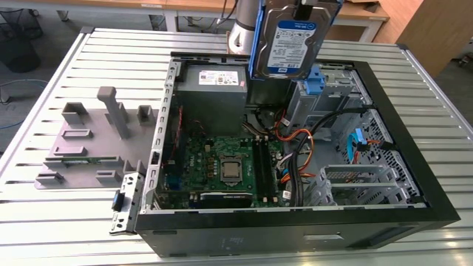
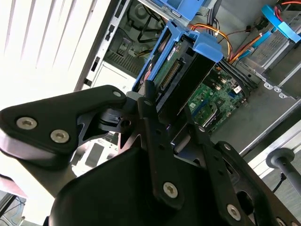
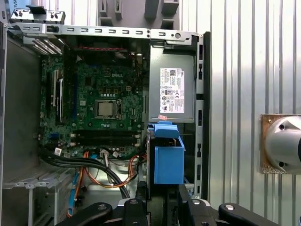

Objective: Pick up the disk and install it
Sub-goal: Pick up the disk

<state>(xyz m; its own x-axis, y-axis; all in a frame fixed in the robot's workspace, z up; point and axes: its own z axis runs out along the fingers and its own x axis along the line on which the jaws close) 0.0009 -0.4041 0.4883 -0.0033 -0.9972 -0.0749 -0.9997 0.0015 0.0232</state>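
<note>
A slatted grey metal tabletop (image 1: pixel 59 221) carries everything; beyond its far edge stand a black mesh bin (image 1: pixel 19 47) and wooden desks (image 1: pixel 199 5). On the exterior view's left lies a grey fixture plate (image 1: pixel 88 144) with upright blocks.

The disk (image 1: pixel 292 39) is a silver drive with a white-and-blue label, framed by a blue carrier. It hangs upright above the far side of the open computer case (image 1: pixel 296 230), label toward the camera. In the second wrist view the claw (image 2: pixel 171 117) is clamped on it, a black finger on each side.

Inside the case, from the exterior view's left, sit a green motherboard (image 1: pixel 221 166) and a grey power supply (image 1: pixel 210 91) beyond it. Then come orange and black cables (image 1: pixel 303 149), a blue latch (image 1: pixel 318 83) below the disk, and a metal drive cage (image 1: pixel 362 183) near right.
</note>
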